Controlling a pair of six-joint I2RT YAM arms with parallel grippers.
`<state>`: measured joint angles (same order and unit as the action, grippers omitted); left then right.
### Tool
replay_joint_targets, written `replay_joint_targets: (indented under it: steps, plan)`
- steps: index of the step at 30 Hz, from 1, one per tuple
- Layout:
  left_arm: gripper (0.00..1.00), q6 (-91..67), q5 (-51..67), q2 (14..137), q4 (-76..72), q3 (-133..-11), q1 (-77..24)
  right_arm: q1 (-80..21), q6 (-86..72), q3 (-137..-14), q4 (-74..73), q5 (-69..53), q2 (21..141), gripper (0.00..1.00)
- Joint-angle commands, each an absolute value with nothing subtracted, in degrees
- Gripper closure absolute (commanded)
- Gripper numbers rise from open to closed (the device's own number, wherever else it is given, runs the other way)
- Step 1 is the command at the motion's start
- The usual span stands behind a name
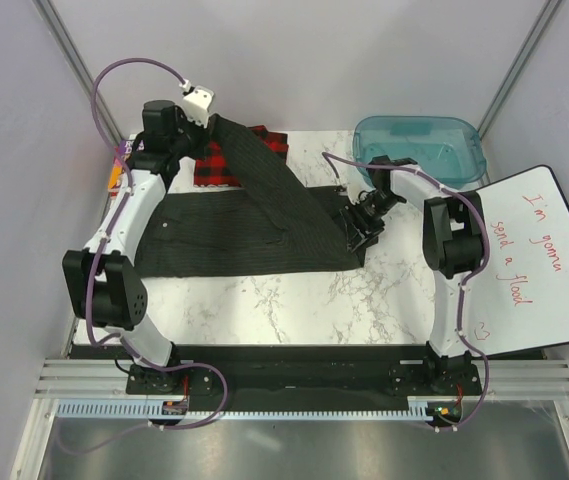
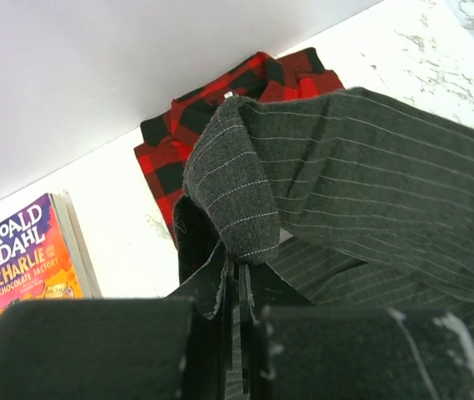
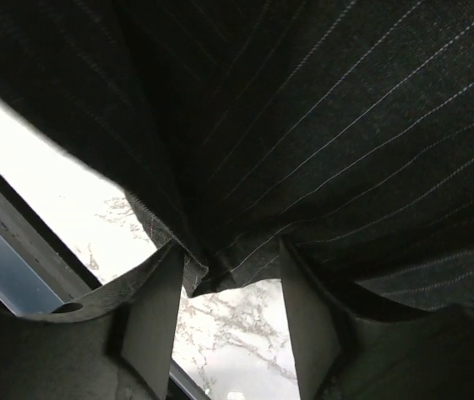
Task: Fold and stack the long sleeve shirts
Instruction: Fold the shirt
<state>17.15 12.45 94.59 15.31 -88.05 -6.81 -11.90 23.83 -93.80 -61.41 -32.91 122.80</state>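
The charcoal pinstripe shirt (image 1: 234, 235) lies spread across the middle of the marble table. One long strip of it rises diagonally to the back left, where my left gripper (image 1: 204, 120) holds it up. In the left wrist view my left gripper (image 2: 243, 279) is shut on a fold of this pinstripe cloth (image 2: 345, 158). The red-and-black plaid shirt (image 1: 239, 155) lies folded at the back, also seen in the left wrist view (image 2: 245, 79). My right gripper (image 1: 362, 228) is low at the shirt's right edge. In the right wrist view it (image 3: 228, 250) is open, with the pinstripe hem (image 3: 245, 167) hanging between its fingers.
A teal plastic bin (image 1: 419, 150) stands at the back right. A whiteboard with red writing (image 1: 534, 260) lies at the right edge. A Roald Dahl paperback (image 2: 28, 258) leans at the back left, next to the wall (image 2: 137, 67).
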Motion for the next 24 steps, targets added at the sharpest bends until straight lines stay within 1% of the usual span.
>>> replay_joint_targets:
  steps: [1, 2, 3, 5, 6, 7, 8, 10, 12, 14, 15, 16, 17, 18, 19, 21, 22, 23, 24]
  plan:
    - [0.98, 16.3, 11.0, 98.4, 14.7, -94.6, -6.7, -12.2, 24.3, -96.2, -59.0, -31.6, 124.0, 0.48]
    - [0.98, 16.3, 9.9, 99.3, 15.0, -95.8, -6.7, -12.2, 24.1, -96.3, -58.7, -31.4, 124.3, 0.52]
    - [0.98, 16.5, 9.7, 101.1, 16.2, -97.8, -6.7, -12.2, 23.9, -96.7, -58.3, -31.4, 124.4, 0.61]
    - [0.98, 16.7, 9.1, 102.5, 17.0, -99.2, -6.7, -12.3, 23.5, -97.3, -57.9, -31.4, 124.5, 0.71]
    - [0.98, 16.9, 9.1, 103.2, 17.4, -99.4, -6.6, -12.3, 23.2, -98.0, -57.7, -31.3, 124.5, 0.78]
    - [0.98, 17.0, 9.1, 103.4, 17.5, -99.2, -6.6, -12.2, 22.4, -98.5, -57.7, -31.4, 124.5, 0.78]
    - [0.98, 17.1, 9.3, 103.5, 17.6, -98.9, -6.6, -12.3, 22.1, -99.0, -57.7, -31.5, 124.3, 0.78]
    - [0.98, 17.9, 10.4, 103.7, 17.6, -97.8, -6.6, -12.3, 21.6, -100.2, -57.7, -32.3, 123.8, 0.70]
    - [0.98, 18.8, 13.0, 104.1, 17.4, -96.9, -6.2, -12.2, 21.4, -100.4, -58.1, -32.3, 123.1, 0.67]
    - [0.98, 19.6, 17.7, 104.6, 17.4, -96.7, -6.2, -12.3, 21.8, -100.5, -58.8, -31.1, 122.8, 0.66]
    - [0.98, 21.7, 20.5, 104.9, 17.3, -96.4, -6.1, -12.3, 22.1, -100.7, -59.8, -30.8, 122.6, 0.63]
    - [0.98, 23.4, 25.7, 104.9, 17.9, -96.3, -6.1, -12.2, 22.4, -100.7, -60.1, -30.3, 122.4, 0.60]
    - [0.98, 24.7, 27.5, 104.7, 17.8, -96.1, -6.1, -12.3, 22.5, -100.7, -60.3, -30.2, 121.8, 0.58]
    - [0.98, 27.2, 29.6, 104.6, 17.8, -95.2, -5.9, -12.3, 22.4, -100.9, -60.3, -30.2, 121.5, 0.57]
    - [0.98, 29.9, 35.7, 104.4, 18.7, -94.9, -5.5, -12.2, 22.2, -101.2, -60.3, -30.8, 121.2, 0.56]
    - [0.98, 37.6, 40.6, 102.8, 22.0, -92.8, -4.2, -12.3, 21.8, -102.4, -60.3, -31.7, 120.9, 0.56]
    - [0.98, 41.4, 47.8, 102.1, 24.7, -92.1, -3.4, -12.2, 21.6, -102.8, -60.3, -32.3, 120.9, 0.56]
    - [0.98, 44.9, 50.0, 101.1, 29.4, -91.4, -2.6, -12.3, 21.6, -103.1, -60.3, -33.5, 120.9, 0.55]
    - [0.98, 53.5, 51.8, 100.7, 33.6, -90.6, -1.0, -12.4, 21.4, -103.4, -60.0, -34.1, 121.0, 0.54]
